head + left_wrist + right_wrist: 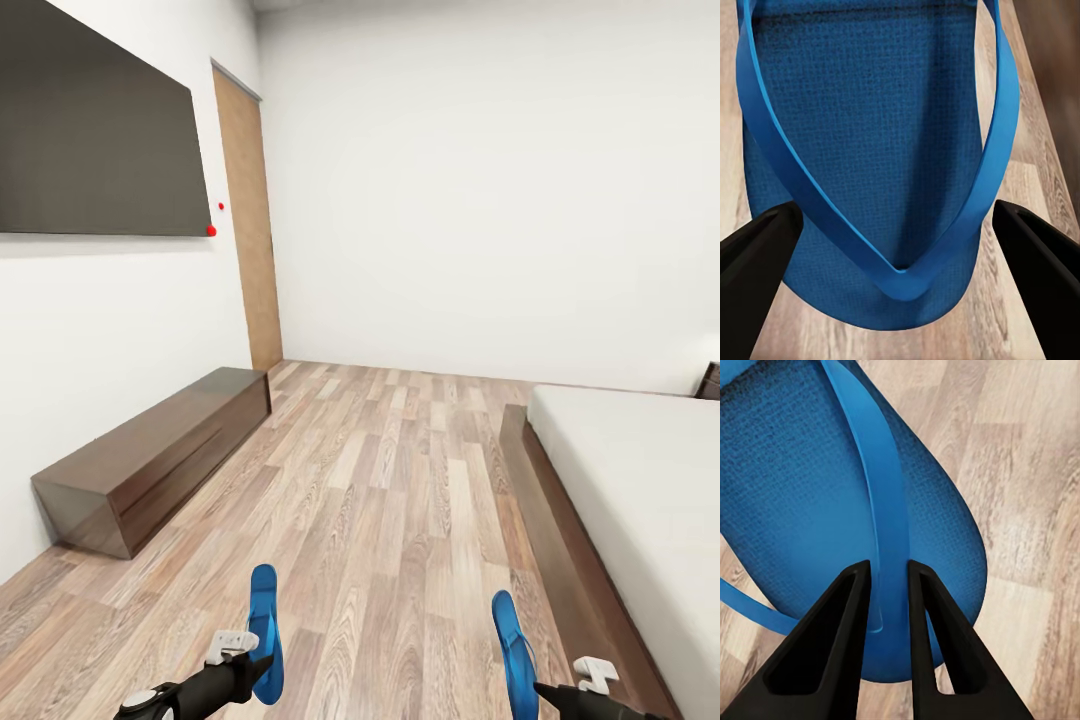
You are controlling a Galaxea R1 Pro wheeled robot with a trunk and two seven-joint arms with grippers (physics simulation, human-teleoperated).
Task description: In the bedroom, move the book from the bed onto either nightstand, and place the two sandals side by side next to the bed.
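Two bright blue sandals show low in the head view, one on the left (264,615) and one on the right (513,650), well apart over the wood floor. My left gripper (262,670) is closed on the left sandal: its black fingers (757,255) hold it from either side near the toe end and thong. My right gripper (541,688) (889,566) is shut on the thin strap of the right sandal (795,472), above the planks. The bed (640,470), an off-white mattress on a dark frame, lies to the right. The book is out of view.
A long low dark-wood bench (150,460) runs along the left wall under a dark wall screen (90,120). A tan door (250,220) stands at the far left corner. A dark wooden piece (711,381) shows at the bed's far end. Open plank floor (400,470) lies between bench and bed.
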